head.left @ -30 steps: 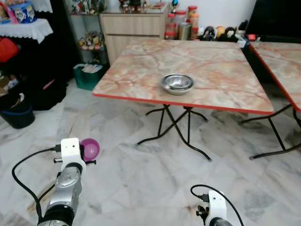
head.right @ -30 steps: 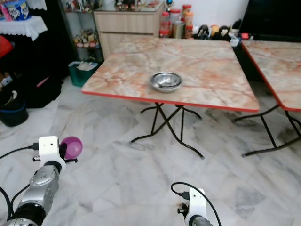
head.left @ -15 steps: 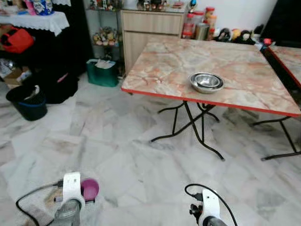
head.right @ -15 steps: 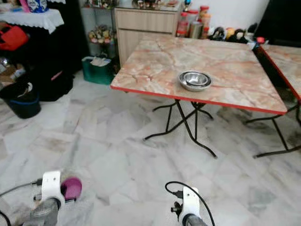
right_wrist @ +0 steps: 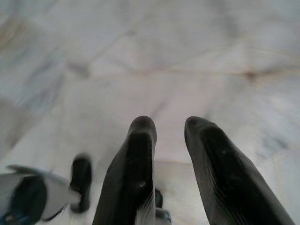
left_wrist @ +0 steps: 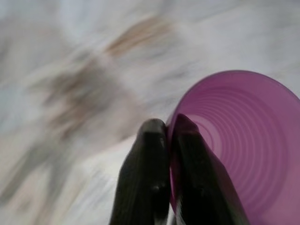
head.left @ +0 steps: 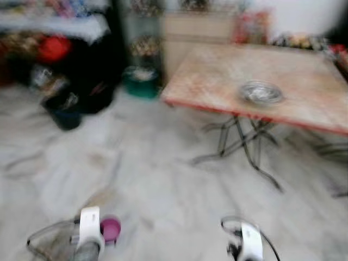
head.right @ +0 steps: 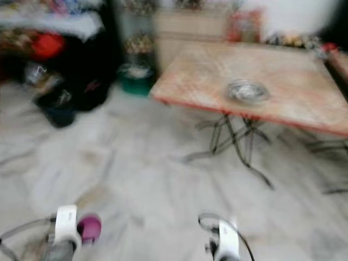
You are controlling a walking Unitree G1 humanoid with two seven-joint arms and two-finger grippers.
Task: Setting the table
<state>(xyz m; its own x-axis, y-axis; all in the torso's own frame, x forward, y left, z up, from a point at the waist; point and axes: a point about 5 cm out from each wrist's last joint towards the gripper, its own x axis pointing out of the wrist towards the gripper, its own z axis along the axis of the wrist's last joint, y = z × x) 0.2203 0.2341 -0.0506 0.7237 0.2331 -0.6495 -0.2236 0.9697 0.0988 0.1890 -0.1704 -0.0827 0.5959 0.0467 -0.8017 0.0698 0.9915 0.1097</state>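
Currently, a purple bowl (left_wrist: pixel 243 140), ribbed translucent plastic, is pinched by its thin rim between the closed fingers of the left gripper (left_wrist: pixel 168 129), at the lower left of the head view. The right gripper (right_wrist: pixel 169 125) is held slightly parted and empty over marble floor (head.left: pixel 163 179). Slippage of the rim-only grip is judged the main risk while walking. A round steel bowl (head.left: pixel 261 92) sits on the marbled table (head.left: pixel 217 76), upper right.
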